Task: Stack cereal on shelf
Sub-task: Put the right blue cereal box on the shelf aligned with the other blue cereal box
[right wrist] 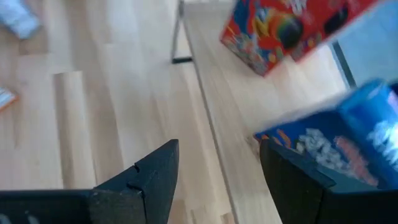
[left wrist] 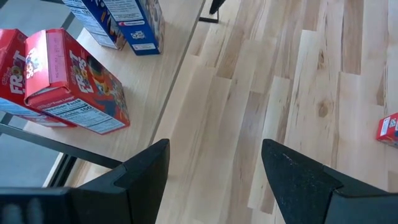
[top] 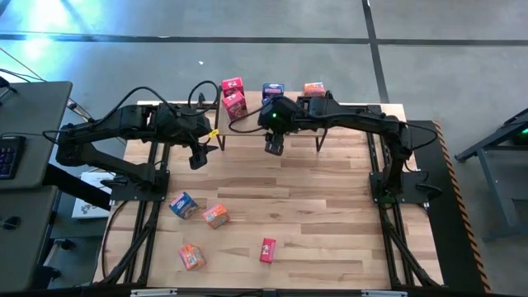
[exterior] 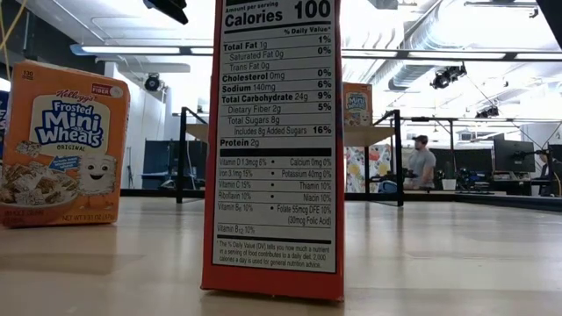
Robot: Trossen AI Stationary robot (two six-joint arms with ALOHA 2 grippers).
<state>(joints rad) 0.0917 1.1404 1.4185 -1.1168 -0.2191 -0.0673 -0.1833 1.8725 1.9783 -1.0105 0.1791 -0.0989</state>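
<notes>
Both your pincers hang open and empty: the left pincer [top: 198,160] and the right pincer [top: 274,147] sit just in front of the shelf [top: 351,110]. Several boxes already stand on the shelf; four lie on the desk [top: 330,214], among them a red box [top: 267,249]. These boxes look light, stiff, crushable; grip each across its narrow sides, gently.

Bright, even overhead light. Glare patch on the grey floor [top: 37,45] at the high view's upper left. Low view backlit by ceiling strip lights [exterior: 140,50], background soft. Right wrist view motion-blurred, blue cardboard cereal box [right wrist: 348,140] smeared. Left wrist view sharp.
</notes>
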